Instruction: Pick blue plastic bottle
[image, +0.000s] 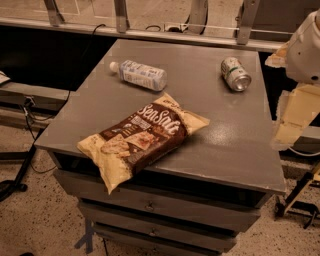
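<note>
Clear plastic bottle, pale blue label, white cap, lies sideways far left on the grey table, near its edge. The gripper hangs beyond the right edge; it is open and empty.

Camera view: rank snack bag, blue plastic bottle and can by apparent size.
1. snack bag: largest by far, also nearest the camera.
2. blue plastic bottle.
3. can: smallest; about as far back as the bottle, so that order holds.
The gripper sits past the table's right edge, apart from all three.
</note>
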